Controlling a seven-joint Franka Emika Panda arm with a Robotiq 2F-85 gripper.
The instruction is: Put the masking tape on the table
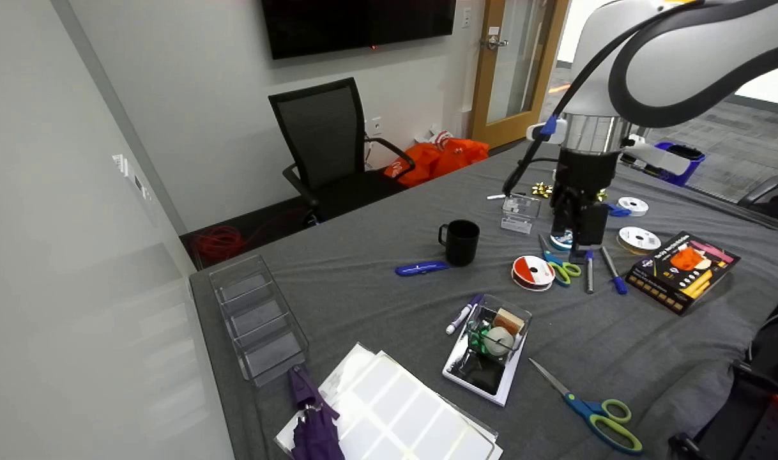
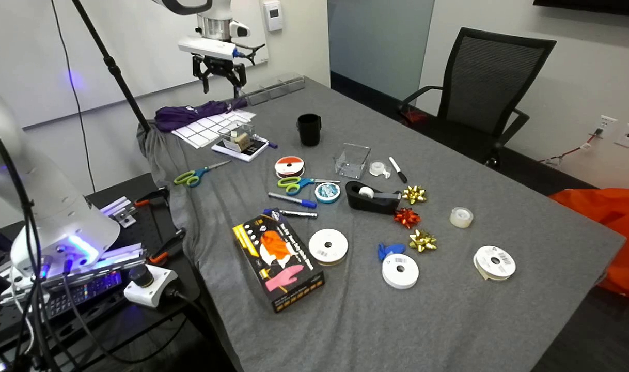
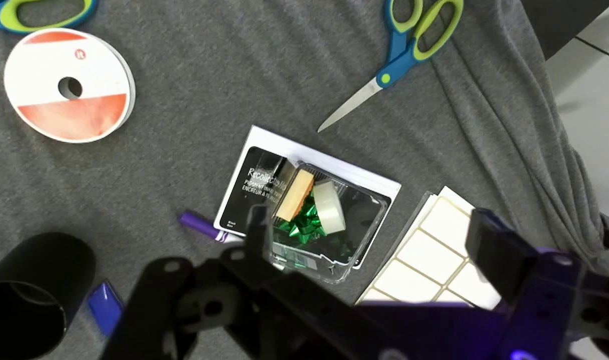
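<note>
The masking tape, a whitish roll (image 3: 329, 207), stands on edge in a clear plastic box (image 3: 367, 240) in the wrist view. It also shows in an exterior view (image 1: 498, 341). A wooden block (image 3: 295, 195) and a green bow (image 3: 304, 225) lie beside it in the box. The box sits on a black-and-white package (image 3: 264, 137) on the dark grey cloth-covered table (image 1: 363, 300). My gripper (image 3: 372, 217) is open and empty, with its fingers wide apart. It hangs above the table in both exterior views (image 1: 577, 252) (image 2: 222, 89), the box lying toward its left finger in the wrist view.
Label sheets (image 3: 424, 250) and a purple umbrella (image 2: 190, 114) lie near the box. Scissors (image 3: 394, 70), a purple marker (image 3: 199, 225), a black mug (image 1: 460, 243) and a red-white ribbon spool (image 1: 533, 273) surround it. A clear divided tray (image 1: 258, 319) stands at the table's edge.
</note>
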